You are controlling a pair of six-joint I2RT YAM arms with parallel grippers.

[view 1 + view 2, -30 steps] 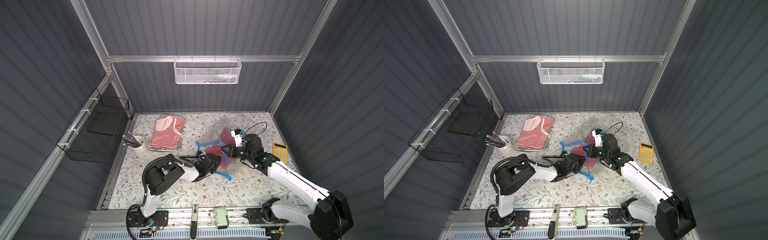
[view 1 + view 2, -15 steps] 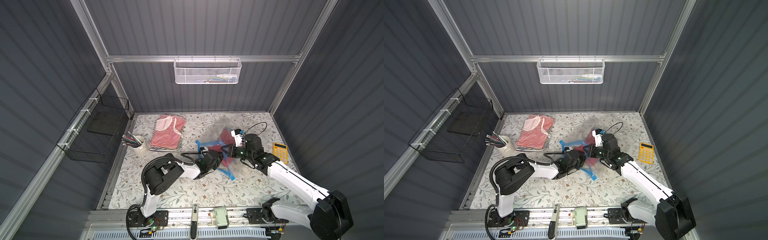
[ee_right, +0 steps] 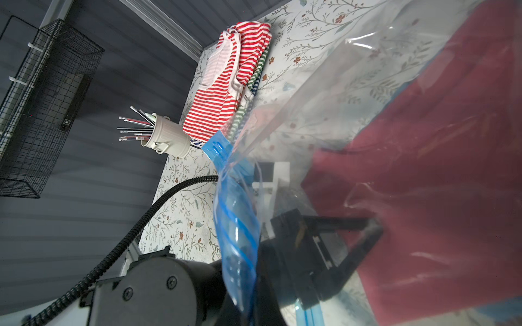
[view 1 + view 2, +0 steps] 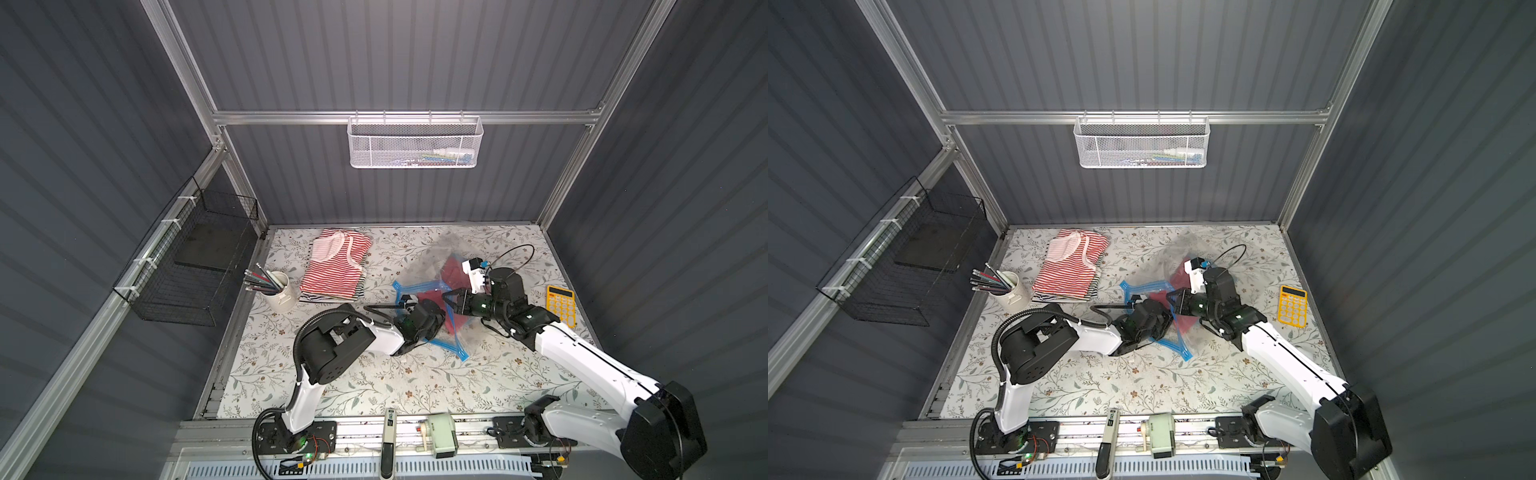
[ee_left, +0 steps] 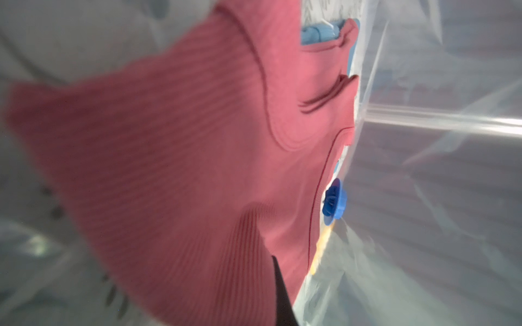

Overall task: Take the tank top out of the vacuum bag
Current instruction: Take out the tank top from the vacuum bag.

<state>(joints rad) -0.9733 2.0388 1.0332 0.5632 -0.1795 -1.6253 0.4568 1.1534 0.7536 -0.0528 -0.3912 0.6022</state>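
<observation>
Left pincer [image 3: 375, 229]: reached in through the mouth of the vacuum bag [image 4: 436, 257], jaws clenched on an edge of the tank top [image 5: 169, 141]. Its tips show through the clear plastic in the right wrist view; both top views give mostly its body.

Right pincer [image 4: 448, 298]: clenched on the bag's upper lip at the zip-seal strip [image 4: 419, 286], with that side lifted off the tabletop [image 4: 374, 374].

Tank top: ribbed knit, dark red in both top views, pinker close up. It lies inside the bag, and its fabric gathers toward the left pincer's dark finger [image 5: 282, 302].

Vacuum bag: clear crinkled plastic, lying right of centre on the tabletop between the two arms. The zip-seal strip is bright blue, parted and twisted. The valve cap [image 5: 333, 200] is round and blue, just beside the tank top's hem in the left wrist view.

Tabletop: pale cover printed with leaves and small flowers.

Striped garments [image 4: 336, 270]: folded pile, red-and-white on top, toward the far left of the tabletop, near the bag's blue corner but apart from it.

Cup [image 4: 282, 293]: cream, holding pencils [image 4: 259, 278], just beside the pile on its left.

Calculator [image 4: 561, 305]: yellow, flat, at the right edge of the tabletop beside the right arm.

Mesh basket [image 4: 415, 143]: white, hung on the rear rail; contents too small to tell.

Wire basket [image 4: 195, 257]: black, fixed to the left wall.
</observation>
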